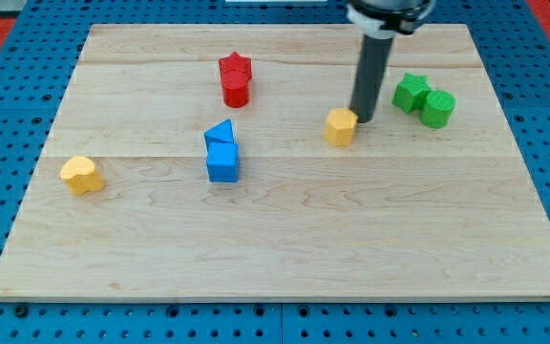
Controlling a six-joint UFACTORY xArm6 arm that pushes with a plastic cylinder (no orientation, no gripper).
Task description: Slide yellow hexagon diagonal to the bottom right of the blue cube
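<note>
The yellow hexagon (341,125) lies right of the board's middle, in the upper half. The blue cube (222,162) lies left of the middle, with a blue triangular block (221,134) touching its top side. The hexagon is to the right of the cube and a little above it. My tip (361,118) is at the hexagon's right side, touching it or very close. The dark rod rises from there to the view's top.
A red star (236,68) and a red cylinder (236,91) sit together at the upper middle. A green star (411,93) and a green cylinder (437,108) sit at the upper right. A yellow heart (82,175) lies at the left. The wooden board (285,258) rests on a blue pegboard.
</note>
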